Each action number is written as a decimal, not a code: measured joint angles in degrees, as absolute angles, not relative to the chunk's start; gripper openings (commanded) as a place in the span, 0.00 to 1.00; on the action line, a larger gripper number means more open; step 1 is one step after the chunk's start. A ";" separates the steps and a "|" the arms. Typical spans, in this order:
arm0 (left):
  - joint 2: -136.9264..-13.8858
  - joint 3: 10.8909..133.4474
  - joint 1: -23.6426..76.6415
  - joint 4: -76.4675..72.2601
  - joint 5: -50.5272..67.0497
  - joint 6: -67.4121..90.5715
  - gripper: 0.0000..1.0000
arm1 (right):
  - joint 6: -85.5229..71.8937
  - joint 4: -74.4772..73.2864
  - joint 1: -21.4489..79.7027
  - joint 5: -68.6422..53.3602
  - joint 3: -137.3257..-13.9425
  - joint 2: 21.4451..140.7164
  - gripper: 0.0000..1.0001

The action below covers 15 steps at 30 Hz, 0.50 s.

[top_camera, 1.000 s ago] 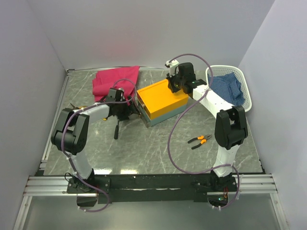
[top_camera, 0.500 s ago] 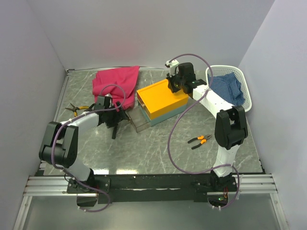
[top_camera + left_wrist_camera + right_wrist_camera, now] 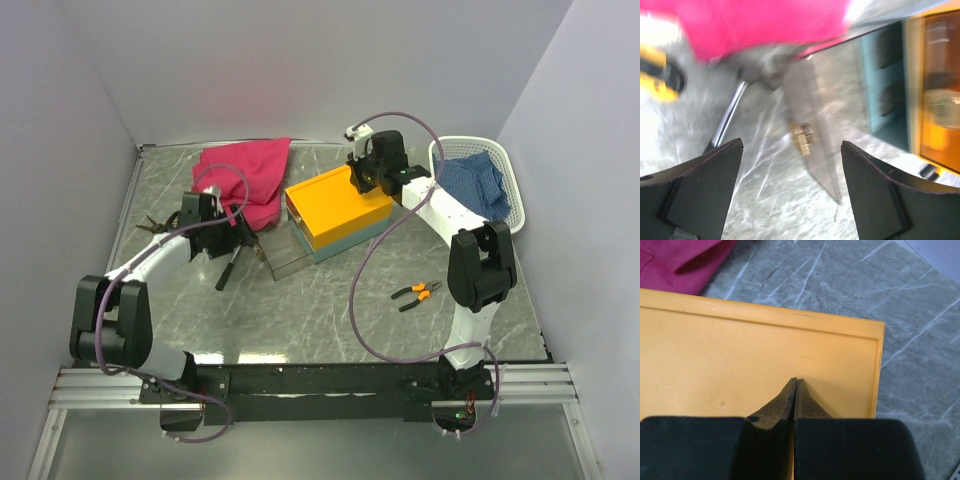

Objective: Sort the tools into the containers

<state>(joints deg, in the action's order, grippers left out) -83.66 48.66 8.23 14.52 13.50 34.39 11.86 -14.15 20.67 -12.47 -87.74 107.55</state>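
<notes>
- Hovering by the hammer (image 3: 228,272), the left end effector (image 3: 791,145) is wide open and holds nothing.
- The hammer lies on the bench (image 3: 330,315) at its 6 o'clock. It points from 1 to 7 o'clock. The left arm is nearer.
- The right end effector (image 3: 796,384) is closed tight and empty on the toolbox (image 3: 335,208).
- I count one hammer, orange pliers (image 3: 415,292), yellow pliers (image 3: 152,224), one toolbox and one basket (image 3: 500,165). I see no screwdrivers.
</notes>
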 measured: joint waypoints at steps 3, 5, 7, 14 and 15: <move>-81.67 54.15 8.23 16.53 13.89 29.85 0.84 | 11.86 -14.15 20.67 -12.45 -87.74 107.55 0.00; -79.75 57.54 8.16 17.06 13.63 25.12 0.85 | 11.86 -14.17 20.69 -12.38 -87.77 107.55 0.00; -77.52 59.72 7.62 17.80 13.63 18.79 0.86 | 11.86 -14.22 20.75 -12.16 -87.81 107.55 0.00; -78.04 61.84 1.32 22.79 11.64 3.14 0.80 | 11.46 -14.98 20.93 -11.38 -87.83 106.98 0.40; -80.20 63.37 0.05 24.75 10.87 2.37 0.80 | 11.40 -15.55 20.97 -11.14 -87.81 106.67 0.42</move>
<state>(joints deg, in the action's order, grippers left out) -80.20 63.37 0.05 24.75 10.87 2.37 11.40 -15.55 20.97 -11.14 -87.81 106.67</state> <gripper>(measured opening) 0.808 0.288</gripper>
